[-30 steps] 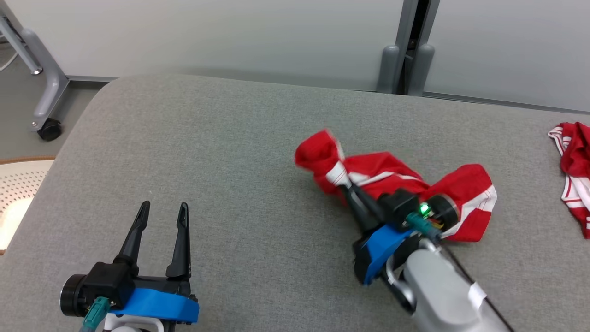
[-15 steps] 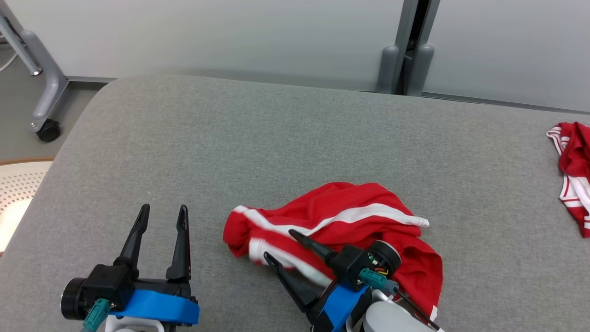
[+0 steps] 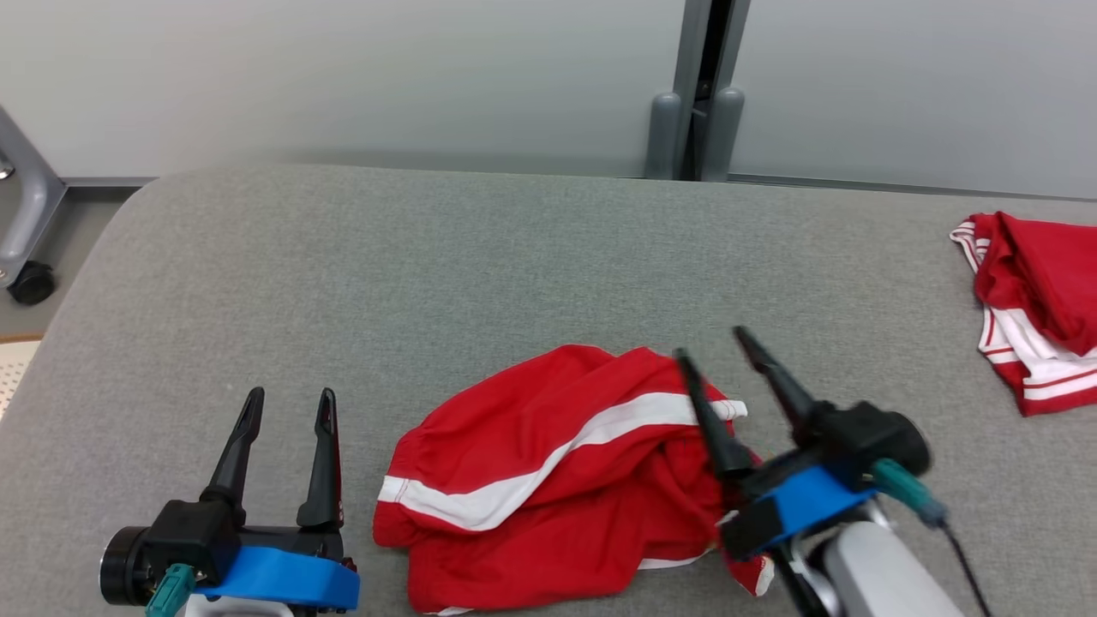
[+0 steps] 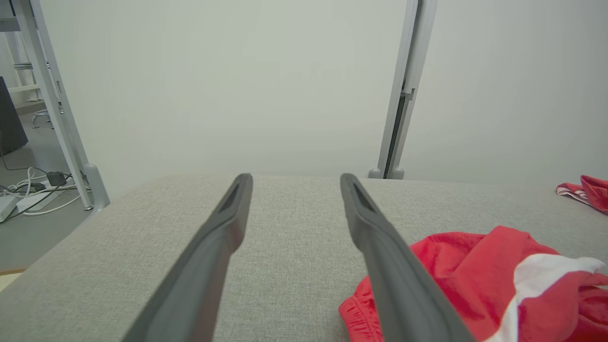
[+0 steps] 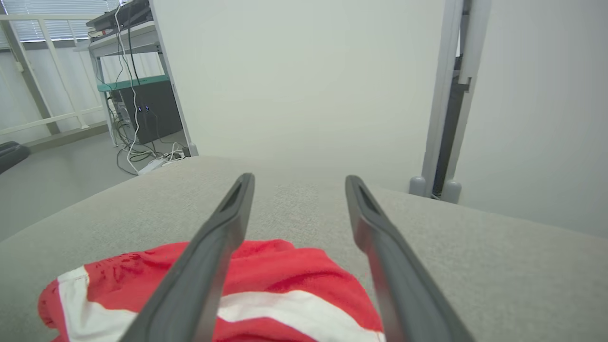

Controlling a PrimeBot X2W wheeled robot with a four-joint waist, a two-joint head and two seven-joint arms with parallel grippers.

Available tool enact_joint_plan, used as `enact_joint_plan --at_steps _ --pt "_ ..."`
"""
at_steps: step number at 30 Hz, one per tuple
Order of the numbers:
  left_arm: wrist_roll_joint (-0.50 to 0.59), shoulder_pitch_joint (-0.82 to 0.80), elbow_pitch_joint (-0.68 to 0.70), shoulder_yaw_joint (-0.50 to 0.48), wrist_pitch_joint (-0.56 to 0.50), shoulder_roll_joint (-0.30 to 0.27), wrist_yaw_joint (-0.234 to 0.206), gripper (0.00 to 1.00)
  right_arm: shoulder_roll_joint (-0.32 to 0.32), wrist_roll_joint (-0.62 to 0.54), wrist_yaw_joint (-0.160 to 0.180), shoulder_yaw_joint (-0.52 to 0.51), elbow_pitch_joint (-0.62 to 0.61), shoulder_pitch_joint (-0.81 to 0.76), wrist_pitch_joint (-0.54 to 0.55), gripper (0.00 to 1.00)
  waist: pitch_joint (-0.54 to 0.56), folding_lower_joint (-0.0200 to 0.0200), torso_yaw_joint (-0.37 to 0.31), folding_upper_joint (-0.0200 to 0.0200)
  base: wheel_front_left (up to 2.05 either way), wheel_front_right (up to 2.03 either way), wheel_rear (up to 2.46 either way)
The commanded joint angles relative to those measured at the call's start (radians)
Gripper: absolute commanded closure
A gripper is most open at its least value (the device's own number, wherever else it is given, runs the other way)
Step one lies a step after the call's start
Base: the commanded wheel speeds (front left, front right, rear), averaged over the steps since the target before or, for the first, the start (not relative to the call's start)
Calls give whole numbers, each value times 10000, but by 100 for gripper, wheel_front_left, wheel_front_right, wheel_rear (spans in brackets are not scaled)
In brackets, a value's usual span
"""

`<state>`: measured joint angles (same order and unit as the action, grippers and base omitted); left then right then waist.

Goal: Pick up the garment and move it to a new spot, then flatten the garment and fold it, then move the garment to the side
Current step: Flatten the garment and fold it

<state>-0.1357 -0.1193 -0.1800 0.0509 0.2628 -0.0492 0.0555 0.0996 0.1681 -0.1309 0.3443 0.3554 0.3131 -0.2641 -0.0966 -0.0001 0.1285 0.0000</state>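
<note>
Head view: red garment (image 3: 548, 463) loose under spread right gripper (image 3: 710, 343), left gripper (image 3: 290, 393) spread too

"Where's the passing room on that worktop (image 3: 514, 248)?"

"The whole far half, except the right edge. It's bare grey cloth up to the wall panel (image 3: 386, 77) and its twin posts (image 3: 694, 137)."

"And nearer?"

"The crumpled red garment (image 3: 531, 446) heaps up in the near middle. A narrow bare strip runs between it and the left claw (image 3: 290, 396). The right claw (image 3: 711, 343), fingers spread, sits at the heap's right edge."

"Further right?"

"A bare stretch, then a second red garment (image 3: 1033, 300) at the right edge."
</note>
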Motion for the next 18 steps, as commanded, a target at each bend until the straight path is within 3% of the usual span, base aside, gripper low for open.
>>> enact_joint_plan --at_steps 1,9,18 --pt "60 140 41 -41 24 -31 25 0 32 -158 4 -463 -299 -388 6 0 28 1 -108 0 0 0 0" --pt "153 226 57 -119 24 -33 108 0 -179 -779 4 -2807 -1725 -1856 4 0 45 1 -379 0 0 0 0" --pt "227 195 15 -169 24 -31 163 0 -418 -963 4 -3500 -2323 -2566 4 0 50 1 -474 0 0 0 0"
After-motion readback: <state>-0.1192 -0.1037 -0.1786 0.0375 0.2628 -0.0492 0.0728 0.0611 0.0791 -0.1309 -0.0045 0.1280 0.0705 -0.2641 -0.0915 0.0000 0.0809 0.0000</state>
